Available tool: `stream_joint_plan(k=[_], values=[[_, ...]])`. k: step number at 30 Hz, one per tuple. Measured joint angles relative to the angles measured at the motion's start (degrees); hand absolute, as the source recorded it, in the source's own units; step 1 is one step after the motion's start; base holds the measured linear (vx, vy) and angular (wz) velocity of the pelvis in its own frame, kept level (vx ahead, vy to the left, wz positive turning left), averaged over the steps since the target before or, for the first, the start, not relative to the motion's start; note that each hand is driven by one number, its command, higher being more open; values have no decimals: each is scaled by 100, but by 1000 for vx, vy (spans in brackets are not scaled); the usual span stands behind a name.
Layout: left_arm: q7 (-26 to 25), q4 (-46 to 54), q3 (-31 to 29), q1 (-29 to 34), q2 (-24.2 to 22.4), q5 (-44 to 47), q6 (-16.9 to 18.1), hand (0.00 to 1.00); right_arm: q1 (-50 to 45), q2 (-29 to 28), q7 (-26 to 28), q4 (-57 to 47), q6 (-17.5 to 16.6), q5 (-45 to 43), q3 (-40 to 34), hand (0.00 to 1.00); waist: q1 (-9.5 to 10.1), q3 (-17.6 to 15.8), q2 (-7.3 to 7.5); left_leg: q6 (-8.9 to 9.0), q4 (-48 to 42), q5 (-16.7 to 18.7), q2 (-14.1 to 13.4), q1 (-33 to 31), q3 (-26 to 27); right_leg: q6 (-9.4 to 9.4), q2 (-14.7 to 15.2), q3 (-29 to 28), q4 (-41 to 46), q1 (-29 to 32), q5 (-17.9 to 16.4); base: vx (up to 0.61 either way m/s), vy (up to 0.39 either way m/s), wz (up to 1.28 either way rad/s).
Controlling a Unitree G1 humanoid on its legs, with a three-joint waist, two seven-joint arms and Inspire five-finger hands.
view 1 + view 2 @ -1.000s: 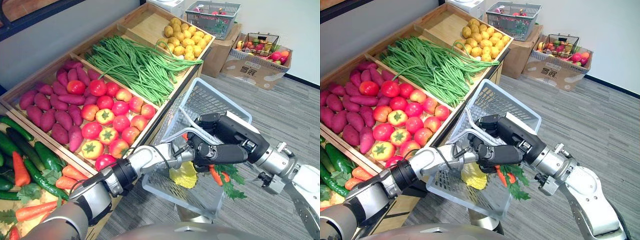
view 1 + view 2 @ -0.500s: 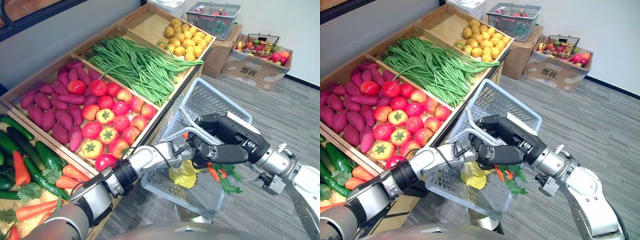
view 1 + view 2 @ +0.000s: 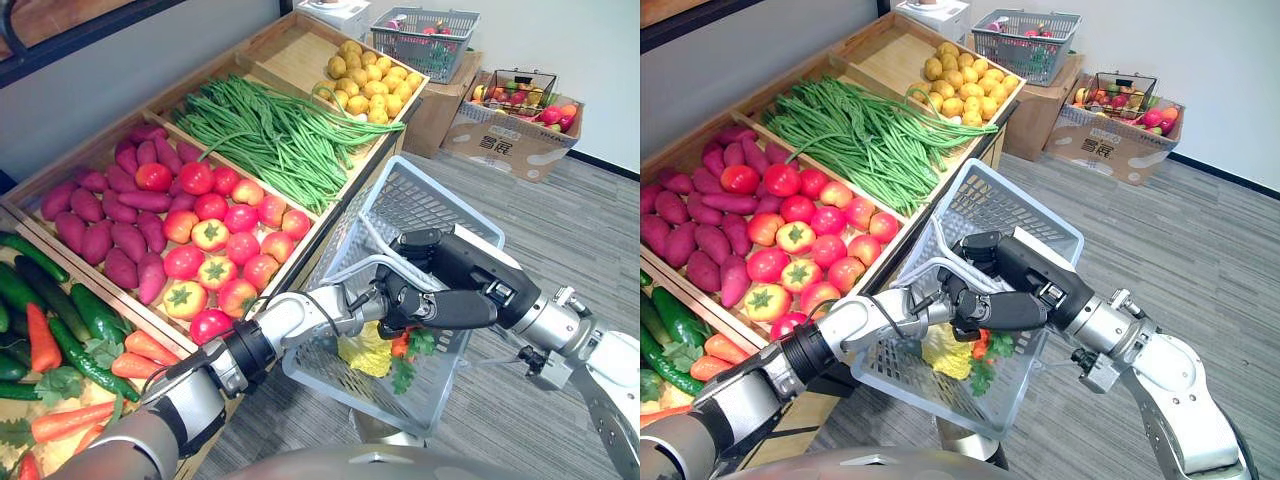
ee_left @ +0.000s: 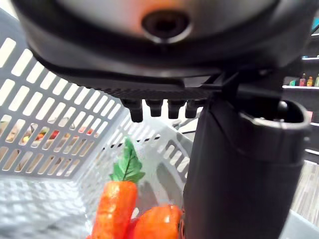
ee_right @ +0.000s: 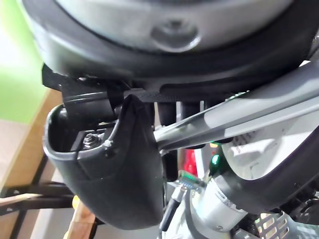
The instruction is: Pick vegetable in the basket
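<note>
The carrot (image 3: pixel 400 345) is being shown inside the basket (image 3: pixel 430 195), near the middle and just beside a yellow vegetable (image 3: pixel 365 352) lying on the basket floor. What matters for the next move is that the carrot is sitting directly under the left hand (image 3: pixel 392 300), which is being held down inside the basket. The right hand (image 3: pixel 455 275) is being kept above the basket's middle, so the left is clearly the nearer one. The carrot's long axis is being shown running roughly top to bottom of the basket, a bit tilted, with the orange root toward the hand and the green leaves (image 3: pixel 405 375) drooping toward the basket floor. The carrot is no longer being pinched by the left hand and is just lying under it, since the fingers are spread open. The right hand is being wrapped round the basket handle (image 3: pixel 350 272), fingers curled over it, so the basket is being carried by that arm. As for looks, the carrot is bright orange and smooth with a feathery green top. In the left wrist view the carrot (image 4: pixel 115 206) is being shown with a second orange piece touching it, maybe another carrot. The drop-off is probably as good as done, and the left hand just needs lifting straight up out of the basket.
</note>
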State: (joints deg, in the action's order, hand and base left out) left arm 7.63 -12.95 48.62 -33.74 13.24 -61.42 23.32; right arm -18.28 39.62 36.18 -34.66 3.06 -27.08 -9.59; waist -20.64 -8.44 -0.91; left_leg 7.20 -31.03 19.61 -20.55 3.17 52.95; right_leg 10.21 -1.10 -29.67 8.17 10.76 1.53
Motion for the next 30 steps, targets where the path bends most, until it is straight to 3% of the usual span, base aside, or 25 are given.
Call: stream_joint_plan(k=[7,10,14,17,19,20,24,30], values=[[-39,-3,10,-160,22,107,108,100,1,0,-21,-2,-27,-41,-54,0,-1,45,-59,-18,-9,-11,1,-50,-132,-35,18,111,68,-5,-27,9,14,8],[14,81,272,-424,244,610,231,100,0,0,-25,-14,-83,-126,-84,0,12,72,-98,-47,-8,-34,1,-81,-240,-52,43,209,73,-47,-37,28,26,16],[804,1276,674,-537,1115,2190,392,100,-176,7,65,-288,-146,-375,-167,0,26,127,-168,-47,28,-78,3,-104,-411,-89,89,387,73,-94,-76,22,18,22],[1616,1948,910,-710,1768,3851,405,100,-270,208,143,-321,-192,-530,-203,0,190,182,-199,-52,60,-90,38,-108,-495,-133,105,466,96,-122,-131,27,10,16],[2175,2268,920,-710,2341,5264,80,100,-292,500,139,53,-180,-533,-261,0,253,244,-205,-71,128,-112,116,-142,-619,-138,191,590,84,-173,-161,31,21,27],[2244,2294,922,-710,2384,5401,15,100,-291,529,136,93,-165,-532,-260,0,265,261,-207,-73,129,-113,120,-153,-631,-139,194,597,82,-171,-162,33,16,19],[2933,2574,1022,-707,3054,7029,-825,100,-301,784,102,528,63,-494,-198,0,333,301,-201,-77,133,-132,125,-191,-714,-128,210,678,79,-188,-156,51,10,9],[2931,3005,811,-731,3514,8519,-1189,100,-367,992,39,1022,170,-361,-233,0,282,343,-128,-105,247,-187,222,-177,-794,-119,289,770,71,-281,-149,73,17,7]])
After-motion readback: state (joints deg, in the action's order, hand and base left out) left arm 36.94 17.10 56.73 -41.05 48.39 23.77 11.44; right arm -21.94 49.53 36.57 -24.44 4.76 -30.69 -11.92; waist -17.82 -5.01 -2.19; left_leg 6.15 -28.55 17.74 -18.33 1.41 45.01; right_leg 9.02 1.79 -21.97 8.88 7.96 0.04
